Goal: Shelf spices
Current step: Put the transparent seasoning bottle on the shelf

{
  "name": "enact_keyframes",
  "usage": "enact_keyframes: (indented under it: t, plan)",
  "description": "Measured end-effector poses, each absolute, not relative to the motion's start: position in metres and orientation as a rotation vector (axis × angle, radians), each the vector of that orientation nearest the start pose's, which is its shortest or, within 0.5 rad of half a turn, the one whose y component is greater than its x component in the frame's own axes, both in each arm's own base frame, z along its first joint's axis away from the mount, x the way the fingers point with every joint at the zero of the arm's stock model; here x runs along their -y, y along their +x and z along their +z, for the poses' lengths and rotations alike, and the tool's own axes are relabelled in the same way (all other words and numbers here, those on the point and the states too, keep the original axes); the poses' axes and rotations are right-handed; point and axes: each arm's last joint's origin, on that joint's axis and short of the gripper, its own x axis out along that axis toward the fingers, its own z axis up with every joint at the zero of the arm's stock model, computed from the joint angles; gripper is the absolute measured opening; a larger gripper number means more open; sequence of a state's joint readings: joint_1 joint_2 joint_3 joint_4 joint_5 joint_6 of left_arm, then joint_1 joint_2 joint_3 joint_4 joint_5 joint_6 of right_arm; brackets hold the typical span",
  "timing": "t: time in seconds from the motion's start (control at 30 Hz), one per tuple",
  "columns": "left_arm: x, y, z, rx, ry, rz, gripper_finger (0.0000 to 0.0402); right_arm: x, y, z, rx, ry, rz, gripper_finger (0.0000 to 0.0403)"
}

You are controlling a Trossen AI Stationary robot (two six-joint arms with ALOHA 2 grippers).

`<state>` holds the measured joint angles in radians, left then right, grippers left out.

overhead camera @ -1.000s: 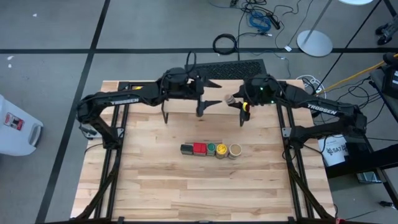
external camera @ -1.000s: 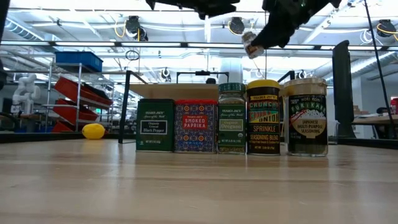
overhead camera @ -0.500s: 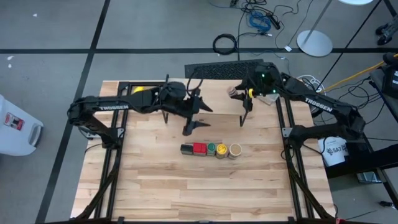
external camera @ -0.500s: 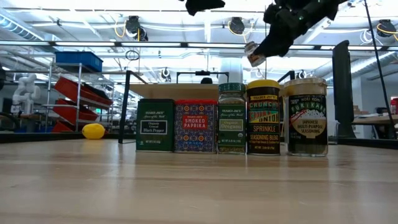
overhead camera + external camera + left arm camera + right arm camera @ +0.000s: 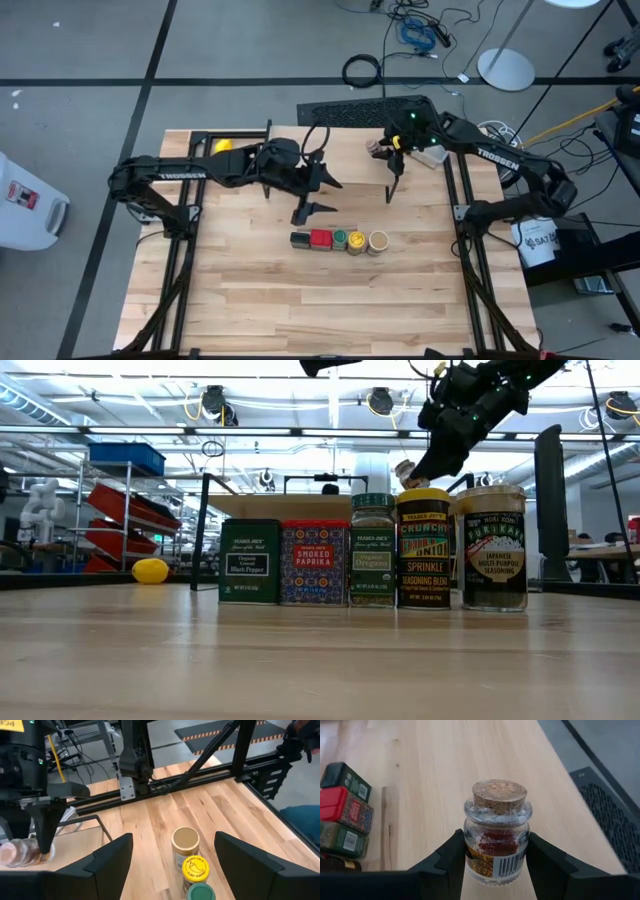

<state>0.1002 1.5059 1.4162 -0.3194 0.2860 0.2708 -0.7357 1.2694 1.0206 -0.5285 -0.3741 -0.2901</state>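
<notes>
My right gripper (image 5: pixel 386 150) is shut on the tiny brownish jar (image 5: pixel 498 837), a cork-stoppered glass jar held over the shelf (image 5: pixel 300 506), whose light plank (image 5: pixel 470 755) lies beneath it. My left gripper (image 5: pixel 315 197) hangs open above the table, between the shelf and the row of spices. That row stands on the table: dark box (image 5: pixel 250 562), red tin (image 5: pixel 315 563), green-lidded jar (image 5: pixel 372 550), yellow-lidded jar (image 5: pixel 424 548) and tan-topped jar (image 5: pixel 492 547). The left wrist view looks down on the tan top (image 5: pixel 185 840) and yellow lid (image 5: pixel 195 867). My right gripper pinches the tiny jar by its glass body (image 5: pixel 470 845), one finger (image 5: pixel 445 862) on each side, below the cork (image 5: pixel 499 795). The fingers slant down from the table's right. The jar is tilted in the hold (image 5: pixel 405 468), lifted clear, just above the shelf's plank.
A yellow lemon-like ball (image 5: pixel 150 570) lies near the table's far left corner (image 5: pixel 222 145). The shelf's thin black legs (image 5: pixel 268 185) stand just beyond the row of spices. Open wood lies on the near half of the table (image 5: pixel 330 300).
My right gripper has carried the tiny jar toward the table's far edge and down, closer to the shelf's plank. My left gripper has moved from the shelf toward the near edge, to just short of the row of spices.
</notes>
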Motion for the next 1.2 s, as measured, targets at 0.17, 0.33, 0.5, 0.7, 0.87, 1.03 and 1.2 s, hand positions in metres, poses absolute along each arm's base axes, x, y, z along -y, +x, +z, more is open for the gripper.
enact_keyframes:
  t: [0.17, 0.33, 0.5, 0.7, 0.87, 1.03, 1.2]
  plan:
    - [-0.025, 0.339, 0.365, -0.388, 0.190, -0.242, 0.0290, 0.174, 0.201, 0.278, -0.743, 0.158, -0.245, 0.0162]
    - [-0.025, 0.338, 0.365, -0.389, 0.189, -0.241, 0.0290, 0.176, 0.200, 0.276, -0.758, 0.174, -0.249, 0.0162]
    - [-0.025, 0.338, 0.364, -0.407, 0.198, -0.246, 0.0290, 0.174, 0.198, 0.277, -0.769, 0.178, -0.249, 0.0162]
    - [-0.024, 0.338, 0.364, -0.408, 0.204, -0.249, 0.0290, 0.175, 0.195, 0.276, -0.783, 0.193, -0.253, 0.0162]
    - [-0.024, 0.338, 0.364, -0.407, 0.205, -0.248, 0.0290, 0.177, 0.193, 0.276, -0.787, 0.199, -0.262, 0.0162]
    - [-0.024, 0.338, 0.364, -0.407, 0.205, -0.248, 0.0290, 0.177, 0.189, 0.276, -0.798, 0.204, -0.275, 0.0172]
    - [-0.024, 0.338, 0.363, -0.408, 0.204, -0.248, 0.0290, 0.176, 0.183, 0.279, -0.806, 0.207, -0.295, 0.0204]
